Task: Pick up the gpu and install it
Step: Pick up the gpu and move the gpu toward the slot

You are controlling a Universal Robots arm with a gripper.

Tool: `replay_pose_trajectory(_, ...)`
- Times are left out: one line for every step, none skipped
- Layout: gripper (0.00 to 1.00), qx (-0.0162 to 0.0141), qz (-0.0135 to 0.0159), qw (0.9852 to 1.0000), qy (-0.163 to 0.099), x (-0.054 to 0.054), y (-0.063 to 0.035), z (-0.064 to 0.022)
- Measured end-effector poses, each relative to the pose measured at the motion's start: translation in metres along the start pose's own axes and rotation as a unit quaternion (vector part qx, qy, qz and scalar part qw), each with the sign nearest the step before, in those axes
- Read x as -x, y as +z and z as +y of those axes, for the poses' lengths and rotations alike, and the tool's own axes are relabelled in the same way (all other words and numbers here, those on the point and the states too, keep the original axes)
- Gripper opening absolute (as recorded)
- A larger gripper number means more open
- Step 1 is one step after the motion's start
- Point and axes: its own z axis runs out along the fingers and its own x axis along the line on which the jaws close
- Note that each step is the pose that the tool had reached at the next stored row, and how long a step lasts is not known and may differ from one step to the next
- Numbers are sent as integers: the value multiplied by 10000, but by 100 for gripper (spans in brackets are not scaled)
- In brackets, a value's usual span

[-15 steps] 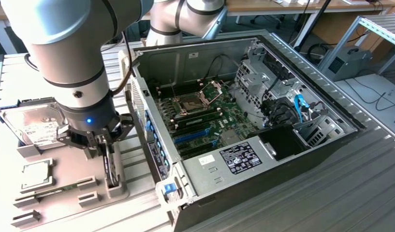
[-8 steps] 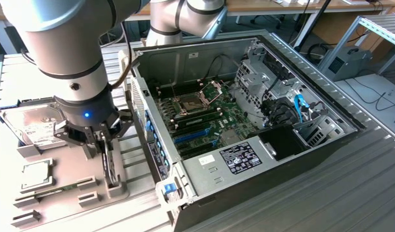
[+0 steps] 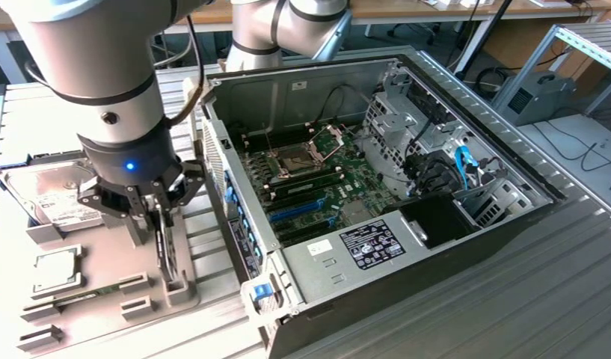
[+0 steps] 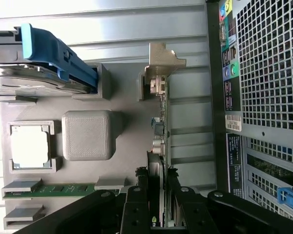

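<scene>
The gpu [image 3: 167,250] stands on edge in a slot of the grey parts holder [image 3: 105,250], beside the open computer case [image 3: 505,161]. In the wrist view the gpu [image 4: 161,122] is a thin dark card seen edge-on, with its pale metal bracket [image 4: 162,58] at the far end. My gripper [image 3: 155,221] is right over it, and its black fingers [image 4: 136,207] sit against both faces of the card's near end, so the gripper [image 4: 158,204] is shut on it. The card still rests in the holder.
The holder also carries a silver hard drive [image 3: 51,198] with a blue clip [image 4: 53,51], a square processor [image 4: 29,146] and a green memory stick [image 4: 49,190]. Inside the case lie the motherboard [image 3: 360,183], blue expansion slots [image 3: 300,211] and a black power supply [image 3: 370,247].
</scene>
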Motion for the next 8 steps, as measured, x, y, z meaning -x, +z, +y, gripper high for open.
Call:
replay_pose_trajectory(26, 0, 0, 10000, 0, 0, -16, 0)
replay_pose_trajectory(26, -1, 0, 10000, 0, 1, -39, 1)
replay_pose_trajectory(26, -1, 0, 10000, 0, 1, -61, 1)
replay_pose_trajectory(26, -2, 0, 10000, 0, 2, -79, 2)
replay_pose_trajectory(26, -2, 0, 10000, 0, 3, -122, 2)
replay_pose_trajectory(26, -2, 0, 10000, 0, 4, -143, 3)
replay_pose_trajectory(26, -2, 0, 10000, 0, 4, -161, 3)
replay_pose_trajectory(26, -2, 0, 10000, 0, 5, -182, 4)
